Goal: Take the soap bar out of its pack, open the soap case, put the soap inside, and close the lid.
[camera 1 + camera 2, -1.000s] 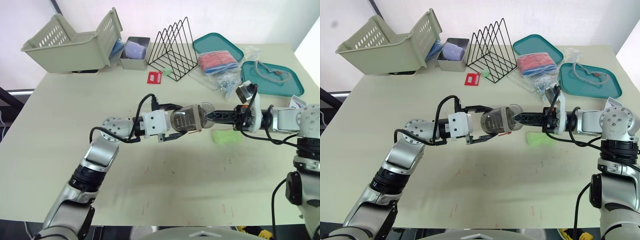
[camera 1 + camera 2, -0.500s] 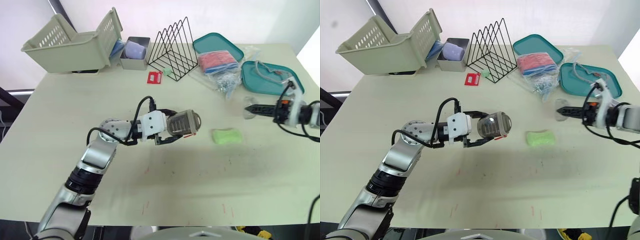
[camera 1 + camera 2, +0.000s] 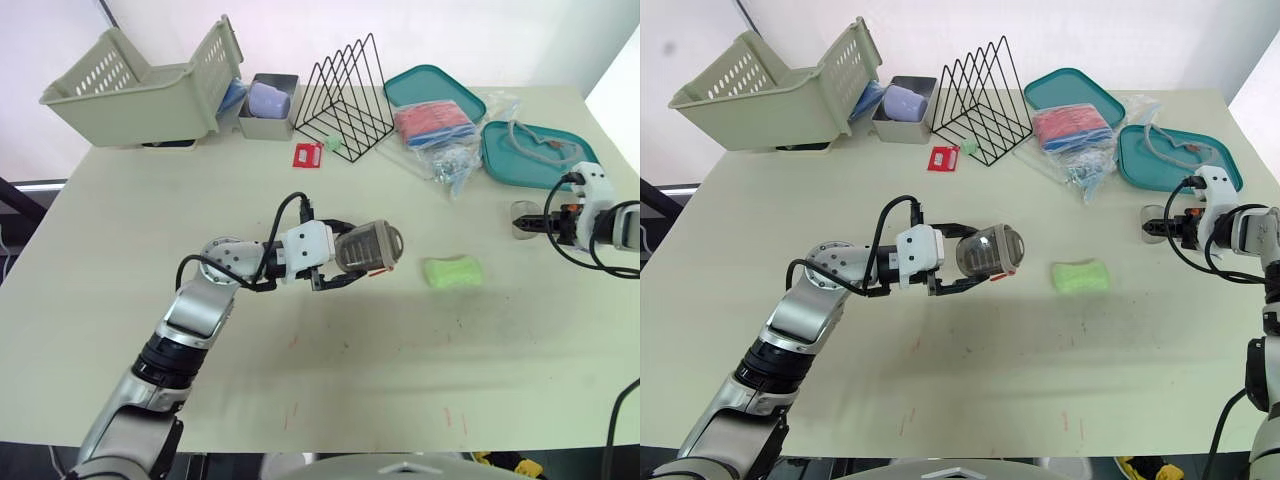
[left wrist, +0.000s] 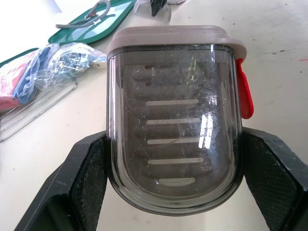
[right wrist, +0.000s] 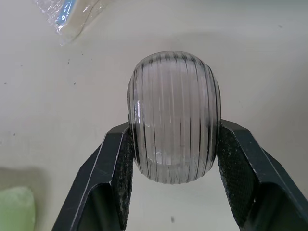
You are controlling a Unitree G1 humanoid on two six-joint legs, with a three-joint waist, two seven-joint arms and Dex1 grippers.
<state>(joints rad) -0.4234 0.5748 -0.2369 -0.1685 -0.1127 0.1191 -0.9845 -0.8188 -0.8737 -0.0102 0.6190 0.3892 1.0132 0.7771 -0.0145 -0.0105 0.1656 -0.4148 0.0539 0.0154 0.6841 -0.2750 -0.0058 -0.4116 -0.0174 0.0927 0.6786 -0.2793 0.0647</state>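
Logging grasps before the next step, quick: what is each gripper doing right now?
Left gripper: shut on the smoky transparent soap case base with a red latch.
Right gripper: shut on the clear ribbed plastic lid.

The soap case is smoky see-through plastic, glossy and finely scratched, with a red plastic clip. The lid is clear ribbed plastic, shiny. The soap bar looks matt, pale green. The counter is matt and scuffed; the rack is black wire.
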